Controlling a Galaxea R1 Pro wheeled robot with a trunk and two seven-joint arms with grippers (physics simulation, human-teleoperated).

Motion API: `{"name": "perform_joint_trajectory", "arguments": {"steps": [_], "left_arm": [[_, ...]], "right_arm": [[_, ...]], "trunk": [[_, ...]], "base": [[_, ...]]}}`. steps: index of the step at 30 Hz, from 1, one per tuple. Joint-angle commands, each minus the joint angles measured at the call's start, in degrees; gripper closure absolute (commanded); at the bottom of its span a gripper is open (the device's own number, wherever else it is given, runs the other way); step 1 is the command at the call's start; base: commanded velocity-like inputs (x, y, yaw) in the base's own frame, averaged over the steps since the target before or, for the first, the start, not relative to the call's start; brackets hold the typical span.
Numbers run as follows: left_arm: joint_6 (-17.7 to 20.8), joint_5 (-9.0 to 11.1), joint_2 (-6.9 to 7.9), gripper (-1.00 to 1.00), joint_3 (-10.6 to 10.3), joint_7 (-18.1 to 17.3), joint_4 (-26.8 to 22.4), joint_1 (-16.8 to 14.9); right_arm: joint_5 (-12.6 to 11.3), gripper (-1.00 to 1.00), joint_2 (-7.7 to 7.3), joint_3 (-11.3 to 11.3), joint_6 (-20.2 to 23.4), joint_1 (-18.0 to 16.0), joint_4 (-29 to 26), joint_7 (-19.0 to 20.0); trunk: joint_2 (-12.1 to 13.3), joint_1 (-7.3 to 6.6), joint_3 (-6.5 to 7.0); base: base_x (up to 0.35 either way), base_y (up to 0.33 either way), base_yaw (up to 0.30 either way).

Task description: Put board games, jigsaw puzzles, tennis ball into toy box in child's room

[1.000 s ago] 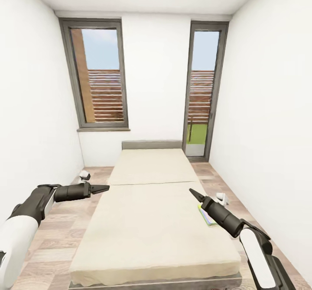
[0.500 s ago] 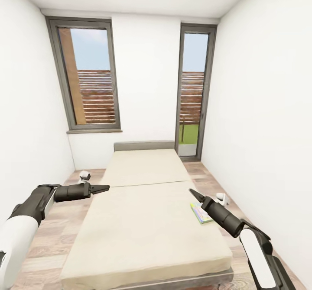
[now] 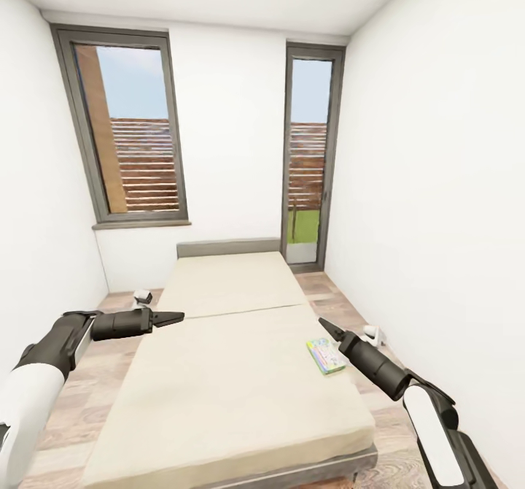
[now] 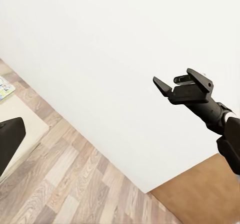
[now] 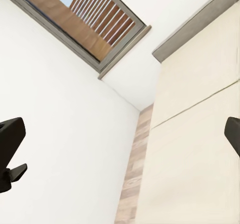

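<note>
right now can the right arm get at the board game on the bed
No, not from here. The board game lies flat at the bed's right edge, well ahead of and below the right hand, with nothing lying between them. The hand sits high above and well short of it, so the robot would need to move closer and lower it first.

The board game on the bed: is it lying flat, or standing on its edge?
Flat. The board game lies face up on the bed, near its right edge, well ahead of and below the right tool.

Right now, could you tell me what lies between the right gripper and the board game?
Nothing: in the head view, the right gripper hangs high above and well short of the board game on the bed.
</note>
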Motion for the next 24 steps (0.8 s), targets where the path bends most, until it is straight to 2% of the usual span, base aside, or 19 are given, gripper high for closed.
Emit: {"name": "perform_joint_trajectory", "arguments": {"steps": [1, 11, 24], "left_arm": [[0.6, -0.52, -0.03, -1.0, 0.26, -0.41, -0.03, -0.02], [0.6, -0.51, -0.03, -1.0, 0.26, 0.45, -0.03, -0.01], [0.6, -0.7, -0.9, -1.0, 0.26, 0.59, -0.03, -0.02]], "right_arm": [[-0.19, -1.0, 0.07, -0.09, 0.36, -0.03, 0.01, 0.13], [0.03, -1.0, 0.27, -0.07, 0.32, -0.01, 0.01, 0.17], [0.41, -1.0, 0.42, -0.01, -0.77, -0.03, 0.58, -0.31]], "trunk": [[-0.05, 0.03, -0.01], [-0.05, 0.03, 0.17], [-0.05, 0.03, 0.19]], "base": [[0.0, -0.139, -0.14], [0.0, -0.206, -0.122], [0.0, -0.249, -0.013]]}}
